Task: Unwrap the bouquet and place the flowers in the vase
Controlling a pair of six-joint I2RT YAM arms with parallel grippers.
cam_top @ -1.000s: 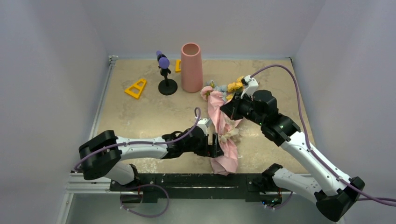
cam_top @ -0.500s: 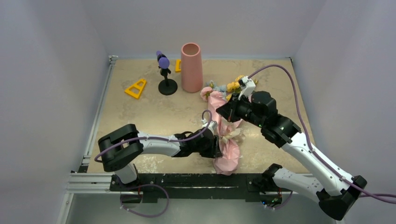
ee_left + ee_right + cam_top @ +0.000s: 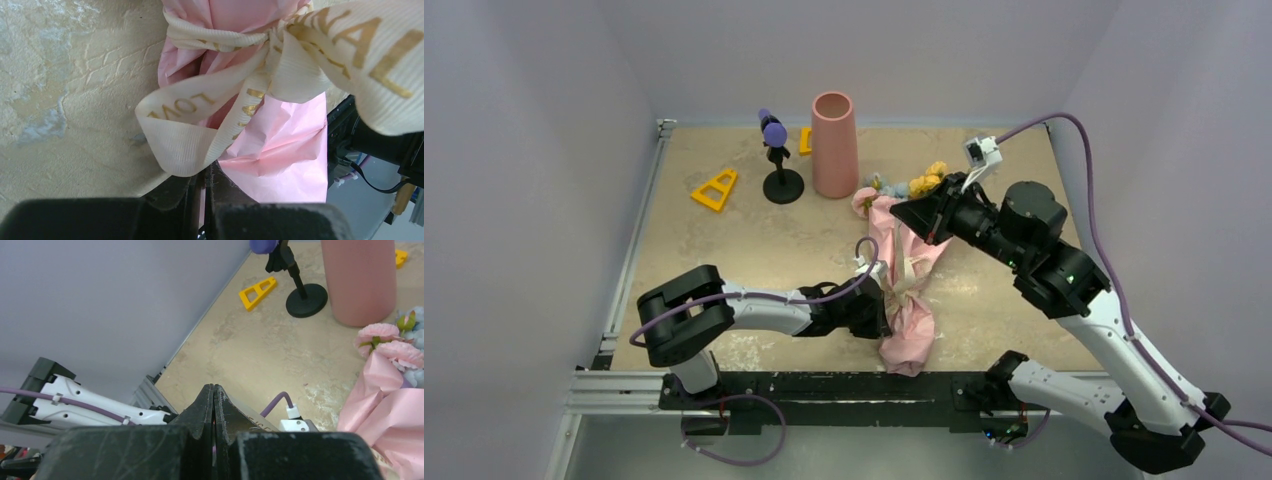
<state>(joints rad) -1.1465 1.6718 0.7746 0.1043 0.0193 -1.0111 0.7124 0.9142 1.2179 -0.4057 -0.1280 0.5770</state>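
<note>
Little is done: the bouquet point(image 3: 894, 225) lies on the table point(image 3: 724, 250) near the vase point(image 3: 834, 145), wrap point(image 3: 911, 330) on and ribbon point(image 3: 200, 110) tied, flowers point(image 3: 927, 182) poking out beside the vase. The left gripper point(image 3: 204, 172), fingers nearly together, appears to pinch a ribbon loop. The right gripper point(image 3: 214, 390), pressed together, hangs above the wrap, holding the end of the ribbon. Untying, unwrapping and filling the vase are left. Gold letters on the ribbon read "LOV" and "NAL".

gold letters "lov" and "nal" on the cream ribbon point(image 3: 280, 70).
</note>
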